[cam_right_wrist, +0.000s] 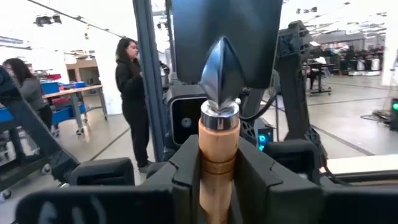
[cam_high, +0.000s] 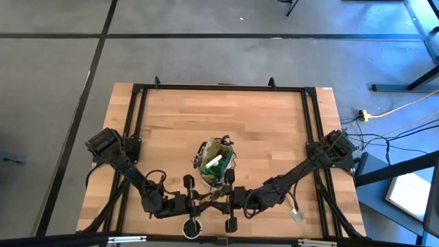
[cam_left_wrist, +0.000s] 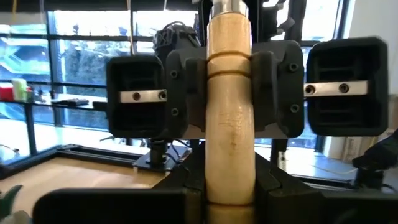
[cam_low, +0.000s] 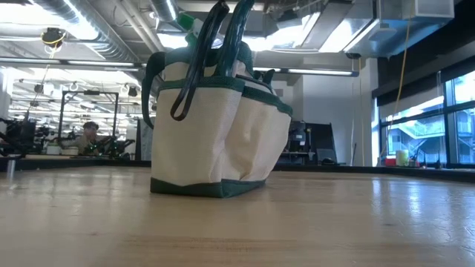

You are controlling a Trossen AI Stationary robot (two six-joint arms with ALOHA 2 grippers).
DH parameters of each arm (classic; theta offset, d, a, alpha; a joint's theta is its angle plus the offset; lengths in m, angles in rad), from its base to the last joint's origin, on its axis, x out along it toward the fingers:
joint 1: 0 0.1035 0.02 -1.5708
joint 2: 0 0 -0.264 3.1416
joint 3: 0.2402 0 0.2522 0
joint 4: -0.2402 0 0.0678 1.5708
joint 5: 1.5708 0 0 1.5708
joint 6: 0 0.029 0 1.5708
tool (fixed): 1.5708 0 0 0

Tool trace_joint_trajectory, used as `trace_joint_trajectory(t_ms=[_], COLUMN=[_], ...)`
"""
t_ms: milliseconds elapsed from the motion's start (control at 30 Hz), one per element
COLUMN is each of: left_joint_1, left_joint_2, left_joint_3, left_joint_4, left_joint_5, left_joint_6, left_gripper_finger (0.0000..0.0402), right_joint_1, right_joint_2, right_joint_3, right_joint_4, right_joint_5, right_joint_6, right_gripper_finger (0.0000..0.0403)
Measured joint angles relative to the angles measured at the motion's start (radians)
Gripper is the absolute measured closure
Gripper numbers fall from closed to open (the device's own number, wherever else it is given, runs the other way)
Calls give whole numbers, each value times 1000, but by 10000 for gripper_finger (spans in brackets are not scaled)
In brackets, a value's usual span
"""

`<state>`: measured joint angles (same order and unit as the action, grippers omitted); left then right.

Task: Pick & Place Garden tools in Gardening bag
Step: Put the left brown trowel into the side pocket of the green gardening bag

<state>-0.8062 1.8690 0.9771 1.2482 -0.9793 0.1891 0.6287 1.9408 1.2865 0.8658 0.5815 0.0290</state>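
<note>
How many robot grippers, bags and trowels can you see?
Grippers: 2, the left gripper and the right gripper
Gardening bag: 1
Trowel: 1
Total: 4

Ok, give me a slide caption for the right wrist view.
Right claw gripping a wooden-handled trowel upright, metal blade overhead, two people standing in the room beyond.

Upright gardening bag [cam_low: 219,126] (tools inside)

Grey floor [cam_high: 226,62], tall windows [cam_low: 453,122], bright ceiling lights [cam_low: 171,41], distant workbenches [cam_right_wrist: 62,93].
</note>
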Motion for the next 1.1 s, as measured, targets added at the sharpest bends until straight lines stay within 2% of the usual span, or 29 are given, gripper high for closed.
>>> trace_joint_trajectory(t_ms=[67,200,333,400,467,567,733,900,1100], left_joint_1=[-12,-63,-122,-144,-159,-171,-169,-167,-181], left_joint_2=[0,-3,-11,-18,-27,-34,-35,-35,-35], left_joint_3=[1,0,0,0,0,0,0,0,0], left_joint_4=[-3,-8,5,17,17,18,-12,-57,-56], left_joint_5=[-17,-109,-344,-464,-534,-541,-554,-592,-593], left_joint_6=[47,99,193,250,288,295,296,261,258], left_gripper_finger=[350,293,252,243,241,243,247,245,255], right_joint_1=[7,27,59,84,104,119,102,92,79], right_joint_2=[0,-11,-35,-46,-48,-48,-48,-48,-48], right_joint_3=[0,0,0,0,0,0,0,0,-1], right_joint_4=[1,3,-52,-89,-137,-255,-531,-794,-1036], right_joint_5=[25,79,194,290,353,383,405,547,631], right_joint_6=[4,2,-32,-43,-33,74,370,593,816], right_gripper_finger=[335,336,336,336,336,336,336,336,336])
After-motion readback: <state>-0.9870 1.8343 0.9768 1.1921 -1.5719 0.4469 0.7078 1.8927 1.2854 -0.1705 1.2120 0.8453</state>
